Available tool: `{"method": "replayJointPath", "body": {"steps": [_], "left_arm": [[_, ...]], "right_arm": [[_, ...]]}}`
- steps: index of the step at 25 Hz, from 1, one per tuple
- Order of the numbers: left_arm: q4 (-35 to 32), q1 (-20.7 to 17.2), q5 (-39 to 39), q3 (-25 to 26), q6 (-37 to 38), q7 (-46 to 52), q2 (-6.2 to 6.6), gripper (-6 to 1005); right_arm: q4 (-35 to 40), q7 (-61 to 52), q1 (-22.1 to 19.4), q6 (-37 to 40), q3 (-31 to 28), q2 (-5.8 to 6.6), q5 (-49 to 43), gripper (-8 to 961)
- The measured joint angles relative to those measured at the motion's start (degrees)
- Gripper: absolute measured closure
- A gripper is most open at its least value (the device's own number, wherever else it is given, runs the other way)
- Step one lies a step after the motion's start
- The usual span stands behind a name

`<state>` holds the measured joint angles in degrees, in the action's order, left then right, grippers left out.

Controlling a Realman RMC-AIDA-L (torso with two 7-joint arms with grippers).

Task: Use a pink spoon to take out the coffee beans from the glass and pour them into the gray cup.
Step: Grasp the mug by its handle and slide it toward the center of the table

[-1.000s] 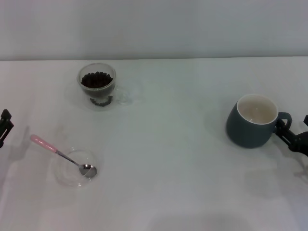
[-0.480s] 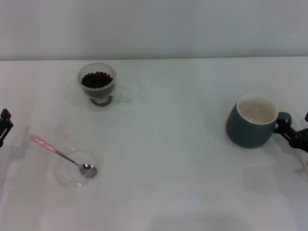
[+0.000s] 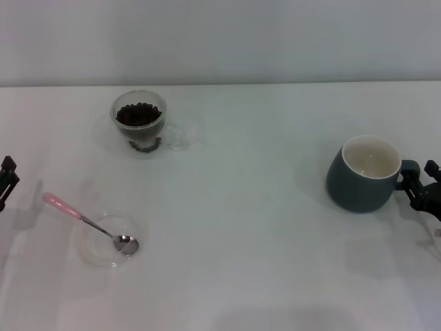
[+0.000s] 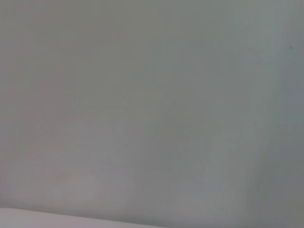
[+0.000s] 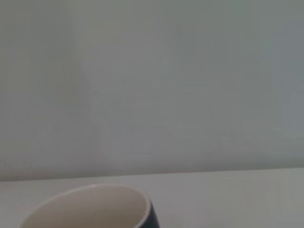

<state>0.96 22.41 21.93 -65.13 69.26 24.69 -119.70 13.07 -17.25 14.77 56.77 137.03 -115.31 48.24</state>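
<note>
Black gripper tips showing at both table edges

The left gripper is showing as a small matte black, angular piece at the table's left edge; the right gripper is appearing as black, blocky, jointed parts at the right edge.

Shallow clear glass dish near left front of white table; contents unclear.
</note>
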Motion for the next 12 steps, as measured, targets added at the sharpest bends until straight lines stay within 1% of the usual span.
{"method": "replayJointPath", "body": {"steps": [8,11,12], "left_arm": [[0.0,0.0,0.1,0.0,0.0,0.0,0.00,124],[0.0,0.0,0.1,0.0,0.1,0.2,0.00,124],[0.0,0.0,0.1,0.0,0.1,0.2,0.00,124]], "right_arm": [[0.3,0.1,0.0,0.5,0.0,0.00,0.0,507],[0.3,0.3,0.1,0.5,0.2,0.00,-0.2,667],[0.3,0.3,0.1,0.5,0.2,0.00,-0.2,689]]}}
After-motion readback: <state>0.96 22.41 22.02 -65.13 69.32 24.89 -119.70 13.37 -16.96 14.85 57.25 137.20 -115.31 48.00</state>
